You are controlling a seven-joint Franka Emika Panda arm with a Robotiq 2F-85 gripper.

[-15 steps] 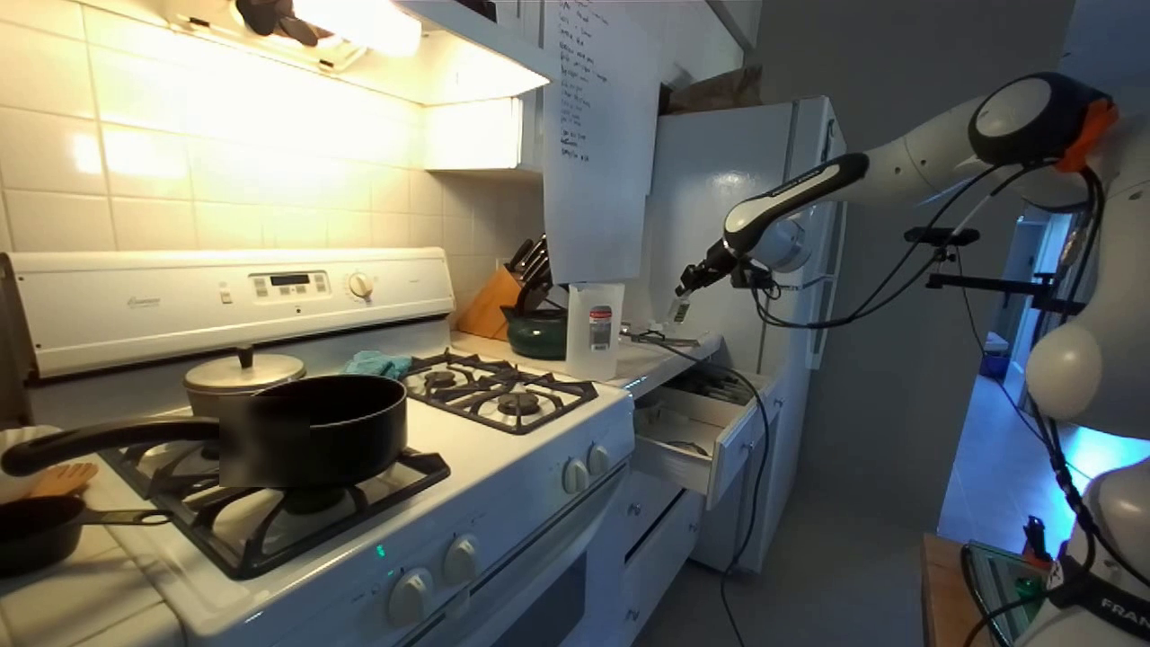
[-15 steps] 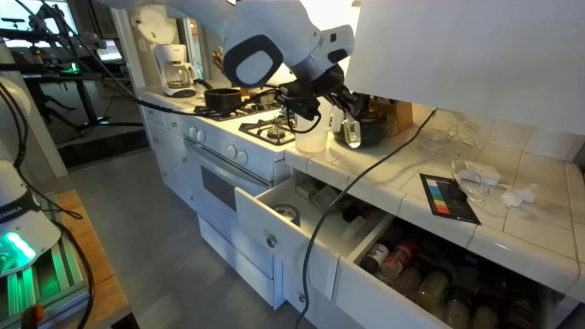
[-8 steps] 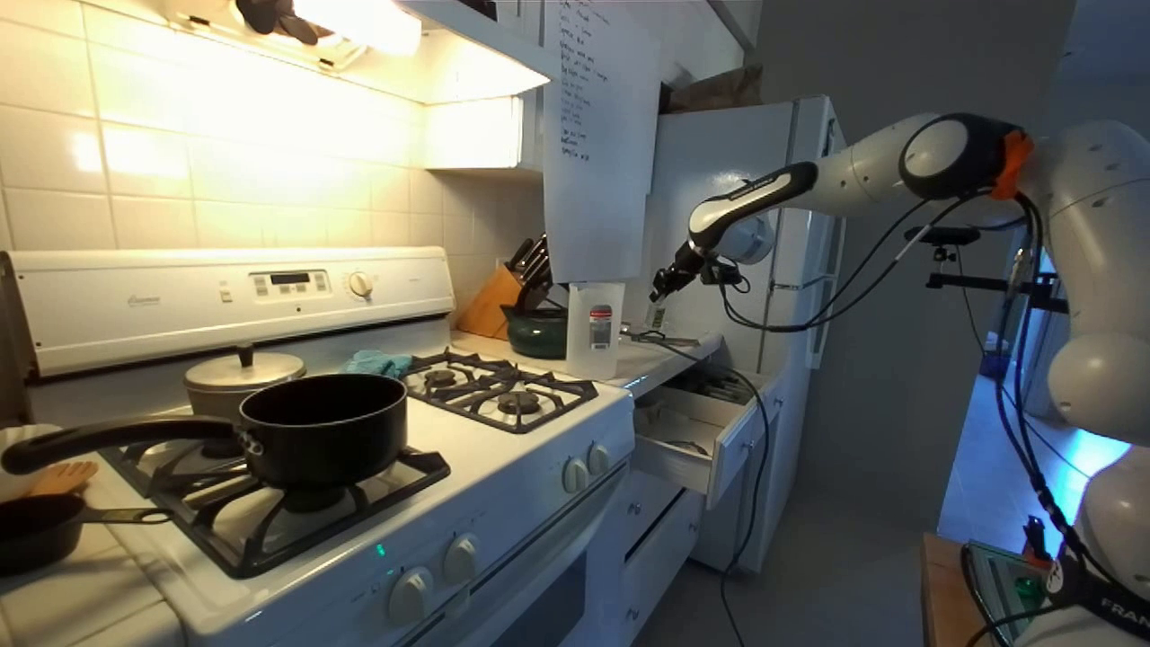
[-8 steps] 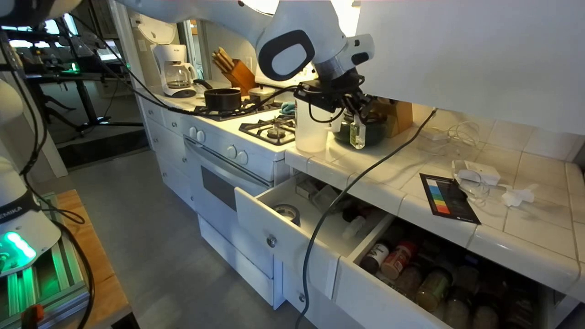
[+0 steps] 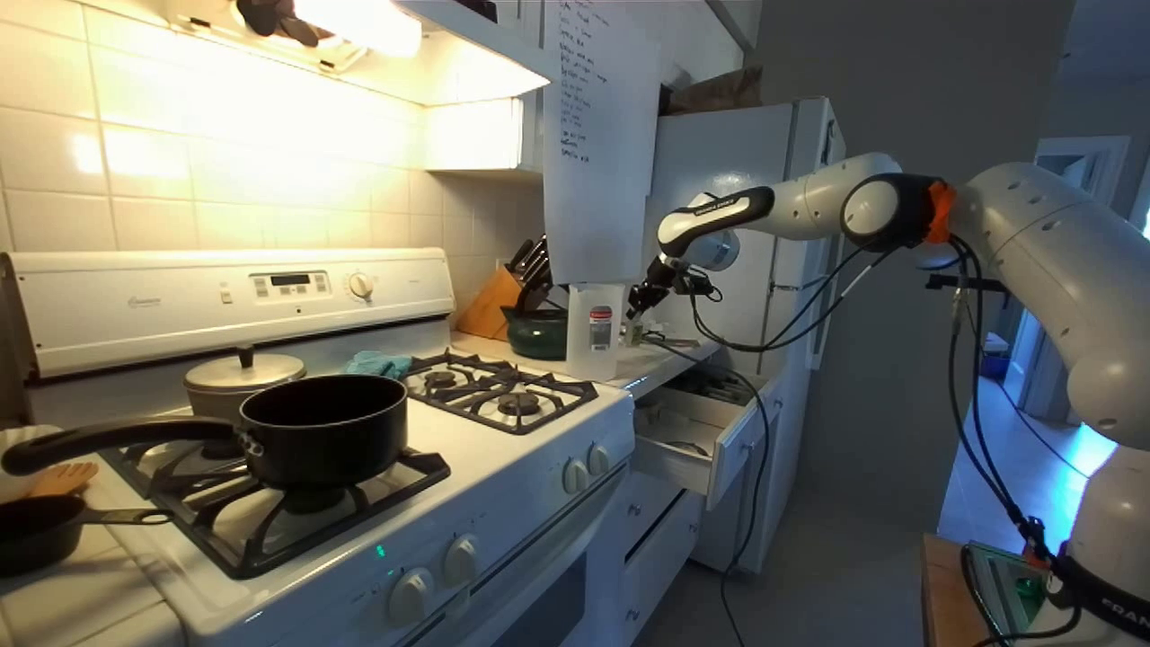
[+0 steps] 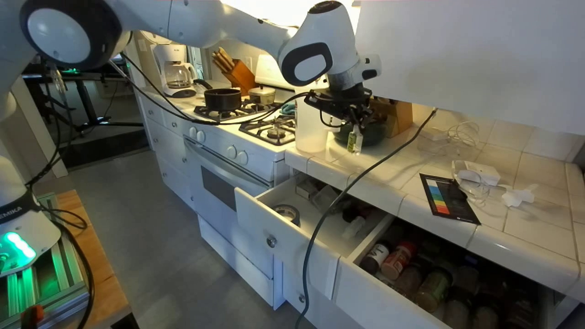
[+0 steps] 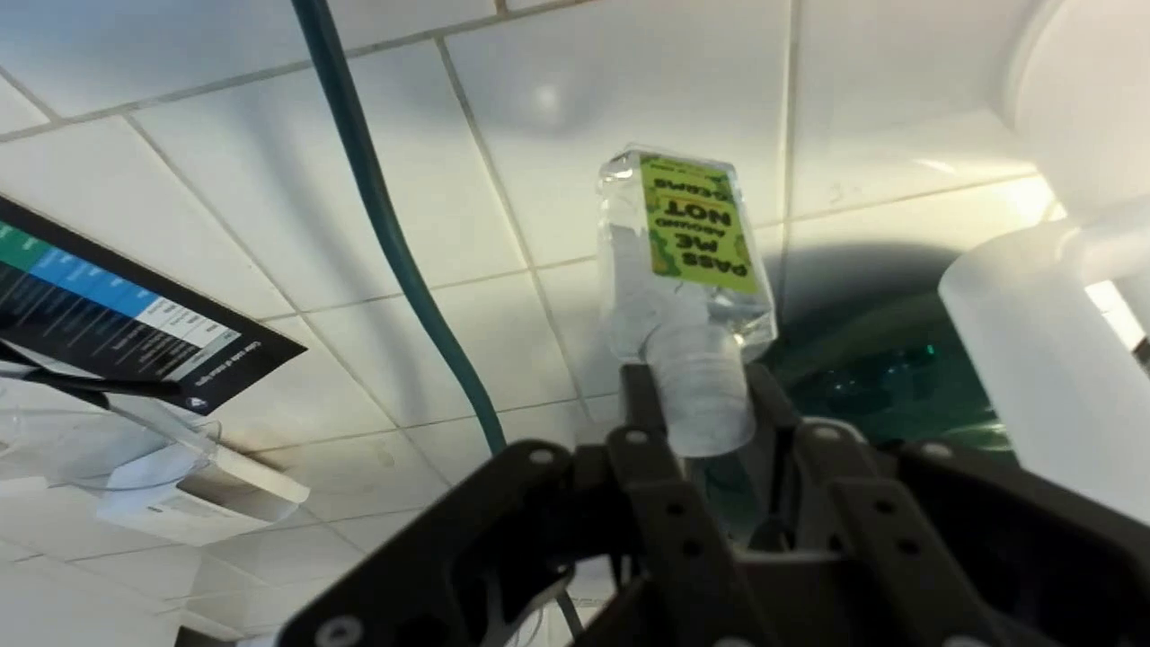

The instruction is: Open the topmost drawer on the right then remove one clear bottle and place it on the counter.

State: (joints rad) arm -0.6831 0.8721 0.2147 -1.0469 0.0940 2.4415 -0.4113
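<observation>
The pincer (image 7: 703,395) clamps a clear bottle (image 7: 690,238) with a green label (image 7: 699,223) by its cap (image 7: 703,427), base down, over the white-tiled table (image 6: 534,235) near a white jug (image 6: 311,132); whether it touches the surface is unclear. Below, the topmost drawer (image 6: 288,251) stands open, a roll of tape (image 6: 296,216) inside.

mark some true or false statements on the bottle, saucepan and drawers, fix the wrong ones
The fingers grip the clear bottle by its cap. True.
The bottle points cap downward. False: its cap is at the top.
A black saucepan stands on the gas stove. True.
The saucepan is lidded. False: it is uncovered.
The bottle is above the stove. False: it is over the tiled counter; contact cannot be told.
The drawer holding the tape roll stands open. True.
</observation>
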